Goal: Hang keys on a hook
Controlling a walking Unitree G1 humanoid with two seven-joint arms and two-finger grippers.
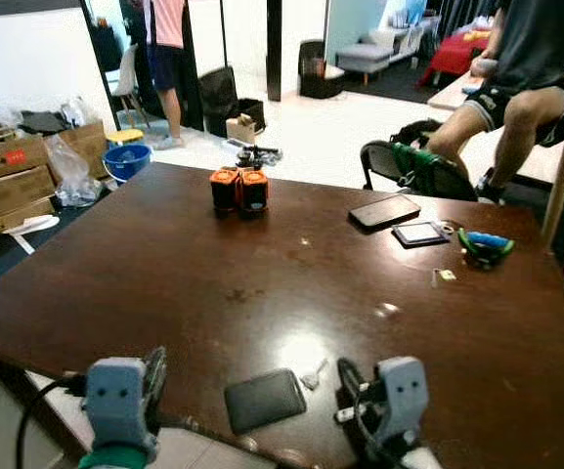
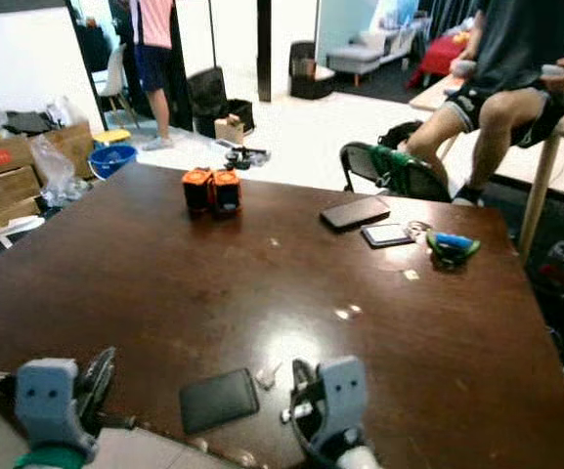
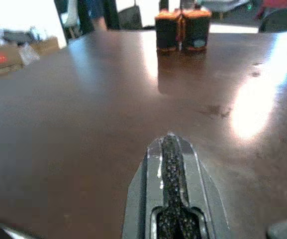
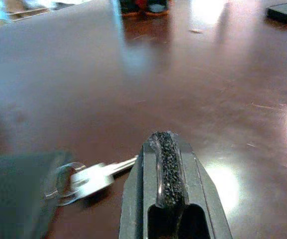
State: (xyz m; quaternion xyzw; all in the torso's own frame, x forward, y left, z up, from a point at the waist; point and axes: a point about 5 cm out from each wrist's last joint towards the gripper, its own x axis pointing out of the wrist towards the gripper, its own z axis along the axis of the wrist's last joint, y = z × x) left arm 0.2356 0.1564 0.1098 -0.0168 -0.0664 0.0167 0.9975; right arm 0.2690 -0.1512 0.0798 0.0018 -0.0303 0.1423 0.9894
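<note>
A silver key [image 4: 94, 178] on a ring lies on the dark brown table [image 1: 213, 283] near its front edge, beside a dark grey pouch [image 1: 265, 399]. In the left eye view the key [image 1: 313, 375] sits between the pouch and my right gripper [image 1: 346, 369]. That gripper rests low over the table just to the right of the key, its fingers [image 4: 162, 149] shut with nothing between them. My left gripper [image 1: 155, 360] is at the front left edge of the table, also shut and empty, with its fingers [image 3: 169, 149] pointing across the bare tabletop.
Two orange-and-black cylinders [image 1: 239, 190] stand at the table's far middle. A dark phone [image 1: 384, 211], a small tablet [image 1: 419, 234] and a green-blue item [image 1: 485, 246] lie at the far right. A person [image 1: 516, 68] sits beyond, near a chair [image 1: 413, 168]. Boxes [image 1: 13, 166] stand at the left.
</note>
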